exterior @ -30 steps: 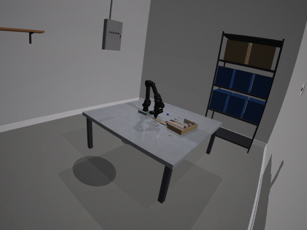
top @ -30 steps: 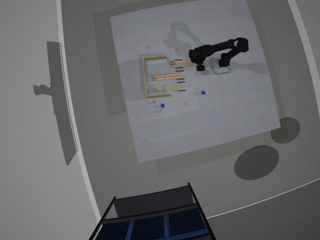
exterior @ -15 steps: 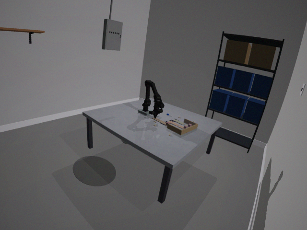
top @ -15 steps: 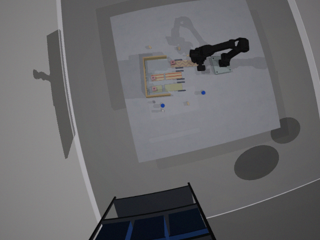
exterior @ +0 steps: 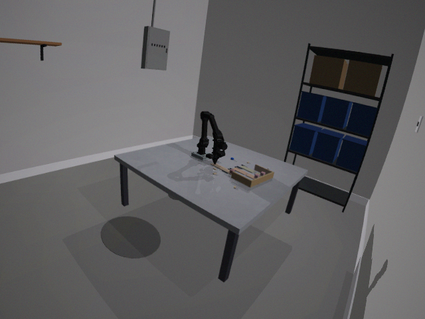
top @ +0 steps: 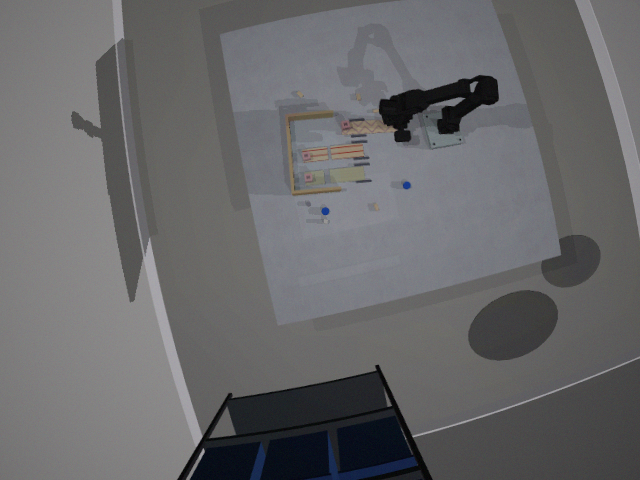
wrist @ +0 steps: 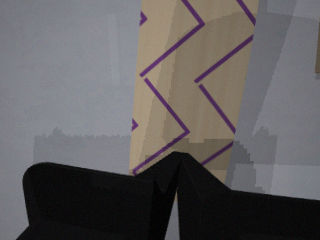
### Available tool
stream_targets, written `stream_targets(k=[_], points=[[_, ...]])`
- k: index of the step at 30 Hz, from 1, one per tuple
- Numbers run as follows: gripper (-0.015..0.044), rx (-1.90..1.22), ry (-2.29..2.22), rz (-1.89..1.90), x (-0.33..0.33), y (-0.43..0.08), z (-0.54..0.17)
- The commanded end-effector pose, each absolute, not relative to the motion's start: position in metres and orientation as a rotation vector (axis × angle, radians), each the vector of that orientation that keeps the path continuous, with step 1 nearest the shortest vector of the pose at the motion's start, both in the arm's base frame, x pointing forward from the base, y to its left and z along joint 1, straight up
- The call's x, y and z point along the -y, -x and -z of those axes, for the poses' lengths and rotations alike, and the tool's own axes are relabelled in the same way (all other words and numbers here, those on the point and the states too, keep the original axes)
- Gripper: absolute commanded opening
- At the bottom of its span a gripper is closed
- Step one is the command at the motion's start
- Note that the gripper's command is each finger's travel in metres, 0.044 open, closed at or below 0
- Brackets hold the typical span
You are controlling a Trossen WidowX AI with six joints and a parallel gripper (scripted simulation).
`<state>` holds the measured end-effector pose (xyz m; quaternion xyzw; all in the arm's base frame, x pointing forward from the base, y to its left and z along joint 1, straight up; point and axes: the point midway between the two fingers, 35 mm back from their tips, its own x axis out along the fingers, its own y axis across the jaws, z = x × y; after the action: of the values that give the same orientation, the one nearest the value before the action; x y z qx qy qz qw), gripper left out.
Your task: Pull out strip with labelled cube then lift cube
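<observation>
The strip with purple zigzags (top: pixel 366 127) (wrist: pixel 165 95) is in one piece. It extends from the tray's open side towards the robot base, and a pink cube with a dark mark (top: pixel 345 124) sits on its far end. My gripper (exterior: pixel 215 162) (wrist: pixel 179 159) is shut, fingertips down at the strip's near end, with nothing seen between them. Whether the tips press on the strip cannot be told. The red-striped strip (top: pixel 347 150) has a gap across it, with a pink cube (top: pixel 306 155) on its far piece. The plain greenish strip (top: pixel 347 174) is also split, with a pink cube (top: pixel 308 177) on its far piece.
A wooden-walled tray (top: pixel 290 155) (exterior: pixel 262 179) surrounds the strips' far ends, open towards the robot. Short dark rails flank the strips. Blue round pieces (top: pixel 406 185) (top: pixel 325 210) and small tan blocks (top: pixel 300 94) (top: pixel 358 96) (top: pixel 376 207) lie around.
</observation>
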<state>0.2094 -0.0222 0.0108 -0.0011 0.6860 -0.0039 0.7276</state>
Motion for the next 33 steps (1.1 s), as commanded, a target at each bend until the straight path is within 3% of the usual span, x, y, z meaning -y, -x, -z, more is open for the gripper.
stream_targets(k=[1,18,33], points=[[0.0,-1.549,0.002,-0.001,0.021,-0.199,-0.005],[0.0,-1.548,0.002,0.0,0.022,-0.21,-0.053],[0.0394,-1.54,0.114,-0.109,0.025,-0.272,-0.06]])
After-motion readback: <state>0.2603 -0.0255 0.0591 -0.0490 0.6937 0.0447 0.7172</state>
